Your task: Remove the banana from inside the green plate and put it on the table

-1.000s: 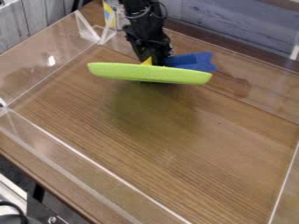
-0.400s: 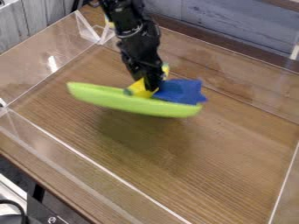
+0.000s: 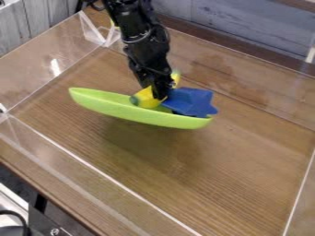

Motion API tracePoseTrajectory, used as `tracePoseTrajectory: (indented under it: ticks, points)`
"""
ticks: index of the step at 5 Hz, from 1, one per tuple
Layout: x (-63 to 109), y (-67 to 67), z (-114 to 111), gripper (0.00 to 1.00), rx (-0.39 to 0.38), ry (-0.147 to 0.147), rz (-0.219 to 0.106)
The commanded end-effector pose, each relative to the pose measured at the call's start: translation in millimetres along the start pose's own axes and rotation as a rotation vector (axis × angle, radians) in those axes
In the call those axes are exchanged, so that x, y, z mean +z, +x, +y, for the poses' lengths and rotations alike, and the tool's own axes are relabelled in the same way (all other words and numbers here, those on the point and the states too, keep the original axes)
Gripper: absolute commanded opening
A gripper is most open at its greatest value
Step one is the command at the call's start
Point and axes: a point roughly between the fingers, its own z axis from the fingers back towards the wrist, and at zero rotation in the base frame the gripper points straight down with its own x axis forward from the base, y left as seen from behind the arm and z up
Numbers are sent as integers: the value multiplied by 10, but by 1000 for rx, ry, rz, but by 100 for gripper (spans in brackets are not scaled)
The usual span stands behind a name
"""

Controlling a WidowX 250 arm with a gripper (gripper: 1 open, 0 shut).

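Nearest the camera runs the clear acrylic wall (image 3: pixel 123 198) and, inside it, the brown wood-grain table (image 3: pixel 185 175), flat and bare, with plenty of room in front for setting something down. Further in, the large round lime-green plastic plate (image 3: pixel 105 101) is seen edge-on and tilted, and the shadow beneath suggests it is off the wood, so it seems my grip has caught it too. On its far right edge lies a blue star-profiled block (image 3: pixel 191 100), which I judge could slide off.

My black gripper (image 3: pixel 151 90) points steeply down, jaws fully closed on the small curved yellow toy banana (image 3: pixel 146 96), which sits at the plate's middle. The banana looks light, stiff and smooth, so it may slip; its thick middle, pinched across the curve, is the best hold. The plate looks light and rigid too, easily dragged along.

Behind are the far clear walls and a grey-blue backdrop (image 3: pixel 246 23).
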Motion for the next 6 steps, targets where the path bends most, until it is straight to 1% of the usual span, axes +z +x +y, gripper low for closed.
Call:
tracePoseTrajectory:
  ticks: [1,2,3,4,5,6]
  points:
    - [-68,3,-80,0,-25,-5,16]
    - [-138,47,-43,0,-20,-1,19]
    - [-214,62,1,0,-12,6,30]
    - [-268,77,30,0,-5,6,38]
    - [-310,116,57,0,-3,6,41]
    - [-335,123,59,0,-3,5,43]
